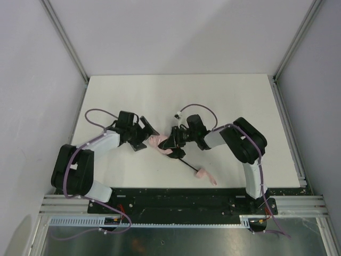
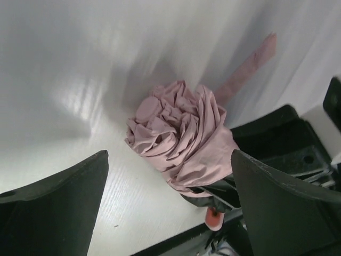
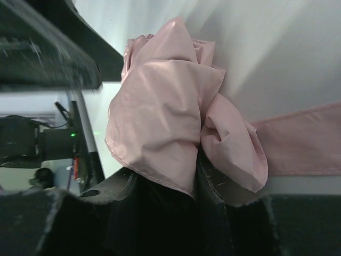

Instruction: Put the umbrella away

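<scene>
The umbrella (image 1: pixel 156 142) lies on the white table (image 1: pixel 213 101), in the near middle part between the two arms. Its pale pink canopy is bunched into a crumpled roll. From that roll the thin black shaft (image 1: pixel 186 163) runs out toward the near right and ends in the small pink handle (image 1: pixel 201 173), whose wrist loop trails on the table beyond it.

The right claw (image 1: pixel 171 144) sits on the shaft end of the roll and is closed on the fabric. In the right wrist view the pink folds rise straight out of the gap between its dark fingers (image 3: pixel 224 213), and the closure strap (image 3: pixel 303 141) stretches flat away from the roll to the right.

The left claw (image 1: pixel 143 136) stands at the opposite, free end of the roll with its jaws spread wide. In the left wrist view its two fingers (image 2: pixel 58 208) flank the crumpled end of the umbrella without touching it, and the strap lies on the table beyond the roll.

The right claw's black body crowds the roll from the shaft side. A purple cable (image 1: pixel 93 114) loops over the table to the left of the umbrella, behind the left claw, and another (image 1: pixel 197 105) arcs just beyond the right claw.
</scene>
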Controlling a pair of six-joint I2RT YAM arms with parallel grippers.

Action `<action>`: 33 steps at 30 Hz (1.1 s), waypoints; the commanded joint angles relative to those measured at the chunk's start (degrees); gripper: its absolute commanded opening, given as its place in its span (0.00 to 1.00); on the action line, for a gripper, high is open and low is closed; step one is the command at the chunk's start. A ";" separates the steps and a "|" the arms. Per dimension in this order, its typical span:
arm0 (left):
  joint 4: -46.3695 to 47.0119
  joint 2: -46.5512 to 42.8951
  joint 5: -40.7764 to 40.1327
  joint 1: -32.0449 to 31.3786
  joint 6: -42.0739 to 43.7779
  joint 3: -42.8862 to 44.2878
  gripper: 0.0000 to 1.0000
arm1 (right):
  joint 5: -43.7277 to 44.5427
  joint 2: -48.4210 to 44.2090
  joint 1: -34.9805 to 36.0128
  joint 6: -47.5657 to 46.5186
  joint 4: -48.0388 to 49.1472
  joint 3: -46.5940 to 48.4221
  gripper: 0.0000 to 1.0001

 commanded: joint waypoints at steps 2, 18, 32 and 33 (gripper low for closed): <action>3.27 2.44 5.40 -3.59 -6.20 -1.79 0.99 | -3.88 7.47 0.18 5.70 -8.07 -4.20 0.00; 6.75 12.21 -3.86 -7.97 -12.74 -4.85 0.40 | -3.29 3.39 1.45 7.12 -3.27 -4.16 0.00; 7.92 9.39 -5.45 -8.35 -8.90 -6.50 0.00 | 14.18 -17.03 3.24 -14.52 -23.44 -1.89 0.87; 7.56 9.30 -5.34 -8.38 -9.02 -6.34 0.00 | 17.02 -19.01 4.14 -17.08 -25.30 -1.86 0.90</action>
